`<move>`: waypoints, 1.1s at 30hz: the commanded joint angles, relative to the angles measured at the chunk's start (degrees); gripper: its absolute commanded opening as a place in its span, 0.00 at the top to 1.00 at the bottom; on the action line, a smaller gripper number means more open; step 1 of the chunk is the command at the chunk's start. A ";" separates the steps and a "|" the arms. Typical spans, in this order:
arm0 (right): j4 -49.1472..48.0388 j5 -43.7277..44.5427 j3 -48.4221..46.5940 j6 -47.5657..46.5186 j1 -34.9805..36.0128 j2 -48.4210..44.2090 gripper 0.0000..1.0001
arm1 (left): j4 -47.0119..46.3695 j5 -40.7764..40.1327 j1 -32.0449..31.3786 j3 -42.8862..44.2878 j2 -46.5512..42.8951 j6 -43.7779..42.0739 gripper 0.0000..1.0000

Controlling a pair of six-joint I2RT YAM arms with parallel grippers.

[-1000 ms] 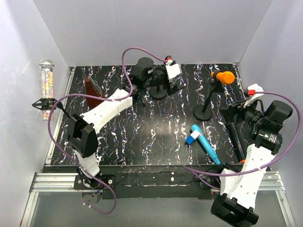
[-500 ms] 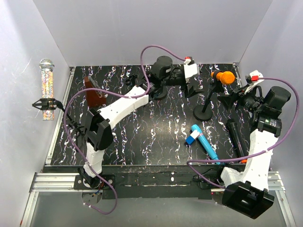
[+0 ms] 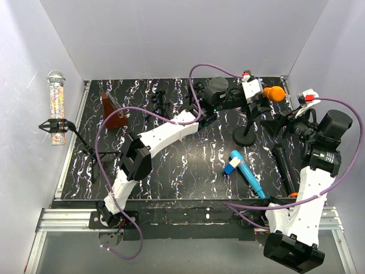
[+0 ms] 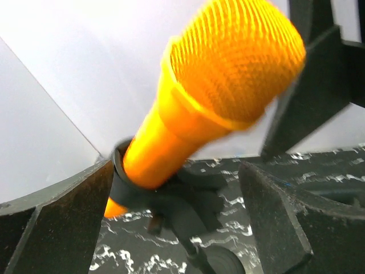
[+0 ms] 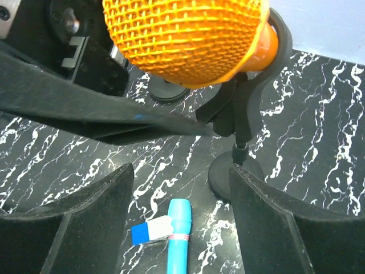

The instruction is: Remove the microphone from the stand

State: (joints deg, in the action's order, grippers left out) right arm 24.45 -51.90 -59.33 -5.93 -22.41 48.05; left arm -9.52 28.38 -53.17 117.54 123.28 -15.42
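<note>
- The orange microphone (image 4: 228, 74) sits in the clip (image 4: 121, 188) of its stand (image 3: 246, 136), at the far right of the tabletop (image 3: 171, 165). Removal is not yet done.
- My left gripper (image 4: 171, 228) is spread wide, with one finger on each side of the microphone body. No contact is visible and nothing is grasped.
- My right gripper (image 5: 179, 228) is likewise released. It faces the mesh head from the right and holds nothing.
- Remaining, as I judge it: close on the body, then draw it out of the clip, perhaps while steadying the stand.
- Hidden: in the top view my left gripper covers the handle and the clip. The left wrist view cuts off the stand's base. The gap between fingers and microphone is hard to judge in any view.
</note>
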 commanded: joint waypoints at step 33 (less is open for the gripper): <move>-1.78 1.89 -12.03 -2.40 10.79 6.88 0.33 | -10.95 18.81 11.24 -2.20 -7.61 -12.97 1.00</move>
State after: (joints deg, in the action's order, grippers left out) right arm 24.51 -50.39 -67.11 -4.84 -17.15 54.41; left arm -12.69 42.06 -42.35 120.05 123.74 -23.57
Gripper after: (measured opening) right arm 0.675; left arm 0.368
